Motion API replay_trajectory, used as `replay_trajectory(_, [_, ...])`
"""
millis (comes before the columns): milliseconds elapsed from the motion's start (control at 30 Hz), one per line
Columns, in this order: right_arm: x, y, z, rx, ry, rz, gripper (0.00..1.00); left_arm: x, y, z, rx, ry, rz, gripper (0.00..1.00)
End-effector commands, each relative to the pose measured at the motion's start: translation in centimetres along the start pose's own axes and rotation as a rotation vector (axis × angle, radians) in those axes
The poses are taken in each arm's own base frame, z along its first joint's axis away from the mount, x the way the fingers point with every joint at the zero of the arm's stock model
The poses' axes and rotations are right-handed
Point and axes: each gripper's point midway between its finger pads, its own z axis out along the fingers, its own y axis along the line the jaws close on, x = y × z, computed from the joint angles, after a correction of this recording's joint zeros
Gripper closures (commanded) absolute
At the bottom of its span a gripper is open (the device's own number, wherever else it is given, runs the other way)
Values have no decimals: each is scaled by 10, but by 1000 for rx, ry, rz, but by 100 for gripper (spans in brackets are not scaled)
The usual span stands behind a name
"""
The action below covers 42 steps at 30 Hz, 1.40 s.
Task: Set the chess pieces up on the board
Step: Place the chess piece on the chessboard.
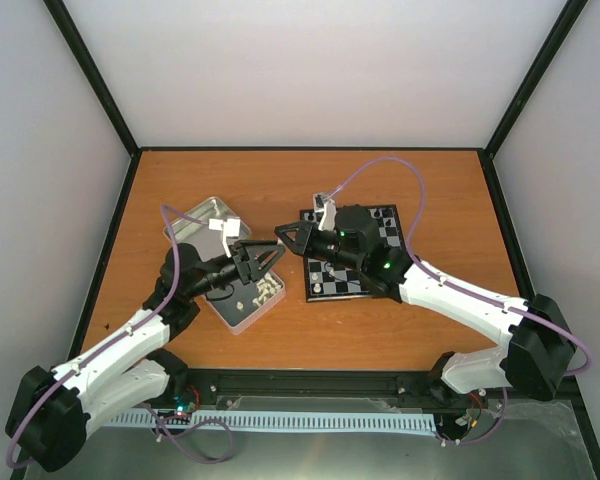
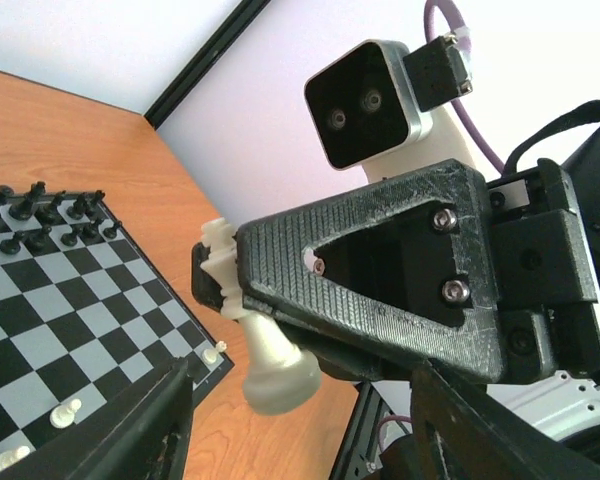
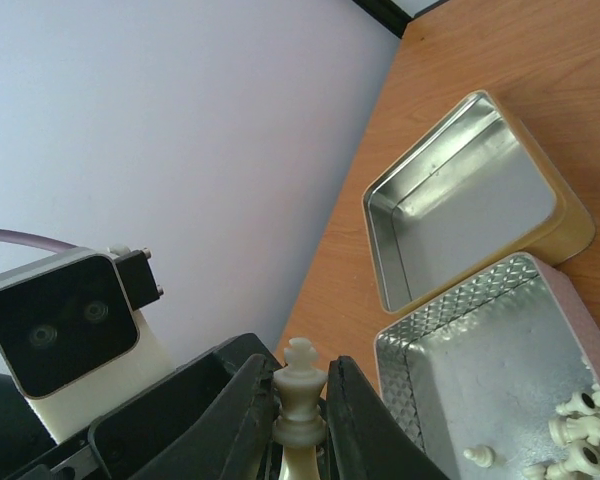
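This looks like a robotics lab test cell: a wooden tabletop [image 1: 310, 340] enclosed by plain white wall panels [image 1: 310, 70] and black frame posts [image 1: 92, 75], with a left arm [image 1: 110, 360] and right arm [image 1: 460, 300] mounted on a black rail [image 1: 310, 385], trailing purple cables [image 1: 385, 160].

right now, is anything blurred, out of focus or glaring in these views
left wrist: the base of the white piece in the right gripper is soft and out of focus, while the board behind it is sharp; right wrist: the piece is crisp and the silver tin has a mild sheen, not blown out; top external: even light, only faint shadows
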Motion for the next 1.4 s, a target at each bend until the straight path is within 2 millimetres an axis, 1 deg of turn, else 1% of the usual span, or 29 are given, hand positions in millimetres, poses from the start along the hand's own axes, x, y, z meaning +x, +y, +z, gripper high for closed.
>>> replay_trajectory(0, [-2, 13, -4, -65, 2, 3, 85, -15, -12, 0, 52, -57, -22, 43])
replay_trajectory(233, [2, 16, -3, -94, 15, 17, 85, -12, -10, 3, 68, -46, -46, 56])
replay_trajectory(433, [3, 18, -3, -112, 22, 31, 84, -8, -10, 4, 71, -29, -26, 69])
replay_trajectory(600, [2, 21, -6, -125, 18, 39, 84, -6, -7, 5, 50, -14, 6, 74])
replay_trajectory(767, [1, 25, -10, -136, 16, 26, 84, -10, -8, 3, 30, -19, 59, 78])
replay_trajectory(867, [0, 25, -14, -130, 14, 9, 81, -12, -9, 3, 17, -16, 111, 81])
replay_trajectory(1000, [-1, 29, -19, -127, 14, -20, 74, -9, -8, 5, -2, 33, 190, 87])
replay_trajectory(1067, [-2, 32, -22, -123, 29, -39, 67, -6, -10, 7, 7, 73, 237, 87])
replay_trajectory(1100, [-2, 33, -23, -121, 40, -50, 59, -4, -12, 9, 22, 94, 273, 88])
replay_trajectory(1133, [-2, 34, -25, -117, 52, -59, 55, -2, -16, 9, 41, 117, 297, 89])
replay_trajectory(1200, [-4, 31, -29, -100, 72, -82, 49, 3, -27, 10, 107, 160, 353, 89])
replay_trajectory(1267, [-9, 24, -37, -57, 77, -125, 43, 5, -33, 11, 143, 189, 396, 89])
replay_trajectory(1300, [-11, 23, -41, -49, 79, -156, 39, 6, -37, 12, 167, 203, 413, 89])
replay_trajectory(1367, [-14, 28, -52, -46, 101, -221, 36, 9, -42, 15, 214, 237, 439, 89])
